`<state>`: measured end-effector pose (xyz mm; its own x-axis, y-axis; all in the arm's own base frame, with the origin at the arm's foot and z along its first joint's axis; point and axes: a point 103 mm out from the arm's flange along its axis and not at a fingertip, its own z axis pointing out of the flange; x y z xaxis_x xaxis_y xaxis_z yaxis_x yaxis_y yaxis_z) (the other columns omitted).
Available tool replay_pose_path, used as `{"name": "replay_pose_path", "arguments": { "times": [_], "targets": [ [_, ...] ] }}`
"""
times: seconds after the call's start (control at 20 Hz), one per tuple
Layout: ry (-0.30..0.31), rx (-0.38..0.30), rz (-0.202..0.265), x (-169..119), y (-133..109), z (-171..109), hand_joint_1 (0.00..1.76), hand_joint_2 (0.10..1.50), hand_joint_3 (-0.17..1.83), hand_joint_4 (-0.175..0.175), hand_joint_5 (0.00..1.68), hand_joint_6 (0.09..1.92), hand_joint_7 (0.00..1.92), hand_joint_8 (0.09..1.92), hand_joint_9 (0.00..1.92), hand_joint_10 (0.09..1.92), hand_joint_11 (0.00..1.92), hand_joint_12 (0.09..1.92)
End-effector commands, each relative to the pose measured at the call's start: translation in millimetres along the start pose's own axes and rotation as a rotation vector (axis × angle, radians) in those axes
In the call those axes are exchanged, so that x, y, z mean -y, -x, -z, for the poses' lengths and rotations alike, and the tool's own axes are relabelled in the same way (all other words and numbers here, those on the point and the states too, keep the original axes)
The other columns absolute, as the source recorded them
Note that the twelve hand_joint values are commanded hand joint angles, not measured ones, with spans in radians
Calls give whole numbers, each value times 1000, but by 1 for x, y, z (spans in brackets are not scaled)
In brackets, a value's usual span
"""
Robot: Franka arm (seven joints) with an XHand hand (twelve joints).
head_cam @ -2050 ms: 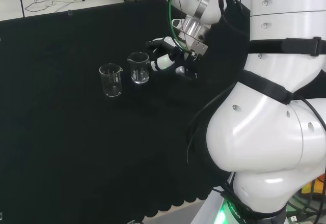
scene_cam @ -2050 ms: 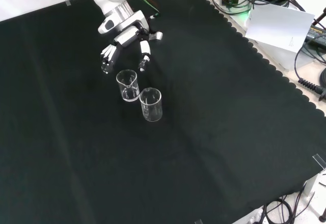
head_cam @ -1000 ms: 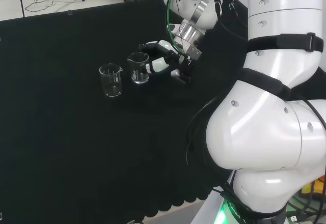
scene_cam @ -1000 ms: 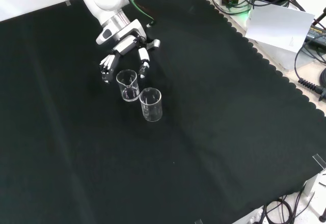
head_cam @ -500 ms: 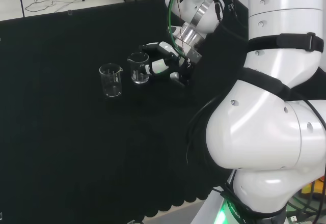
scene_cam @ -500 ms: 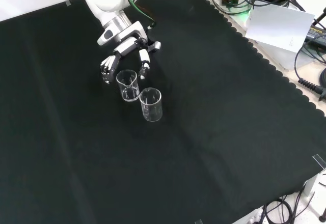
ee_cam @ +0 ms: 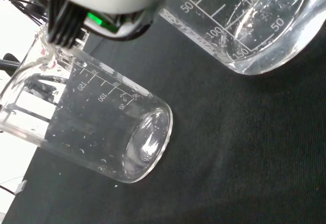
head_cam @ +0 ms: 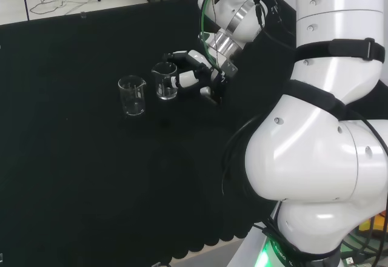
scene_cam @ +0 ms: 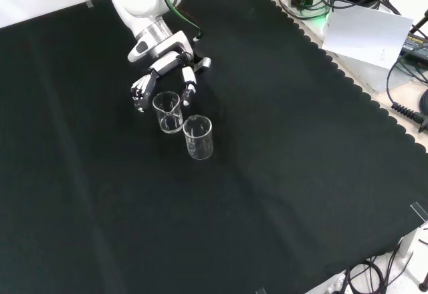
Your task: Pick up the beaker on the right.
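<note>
So far, nothing is lifted. Two clear glass beakers stand upright on the black cloth (scene_cam: 301,174). In the head view they sit side by side; the right beaker (head_cam: 165,79) is the one for pickup, the left beaker (head_cam: 132,95) stands just beside it, apart. In the front view the same pair runs near to far, with the target, the right beaker (scene_cam: 168,111), higher in that view and closer to the arm.

The hand (head_cam: 193,76) is low above the cloth, right against the target. Fingers are spread and only lightly bent, reaching along both sides of the glass: in the front view one set (scene_cam: 140,92) lies to the beaker's left, another finger (scene_cam: 188,88) to its right. They bracket the glass but do not look curled round it; contact cannot be confirmed.

Wrist view: both beakers close and large, base on the cloth, the target with some clear liquid at the bottom, the other apparently empty.

Judgement: approach is about done. Left to do: close the fingers round the right beaker, then raise it. The neighbour stands close, so a knock is possible as the fingers close.
</note>
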<state>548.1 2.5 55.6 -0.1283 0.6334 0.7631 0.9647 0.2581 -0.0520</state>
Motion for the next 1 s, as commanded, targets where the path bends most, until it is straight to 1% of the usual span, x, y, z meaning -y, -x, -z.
{"name": "replay_pose_path", "arguments": {
  "times": [0.05, 0.35, 0.75, 1.0],
  "targets": [
    [18, -18, 7, -2, 1, -1, 936, 506, 652, -48, 545, 87, 327, 677, 443, 639, 22, 1400],
    [28, -22, 13, -5, 2, -3, 980, 501, 649, -50, 541, 87, 341, 681, 460, 634, 32, 1397],
    [49, -37, 6, -7, 5, -7, 1011, 499, 653, -51, 537, 87, 323, 673, 461, 626, 27, 1388],
    [59, -55, 17, -7, 5, -9, 1016, 498, 657, -50, 530, 87, 306, 668, 413, 605, 13, 1382]
  ]
}}
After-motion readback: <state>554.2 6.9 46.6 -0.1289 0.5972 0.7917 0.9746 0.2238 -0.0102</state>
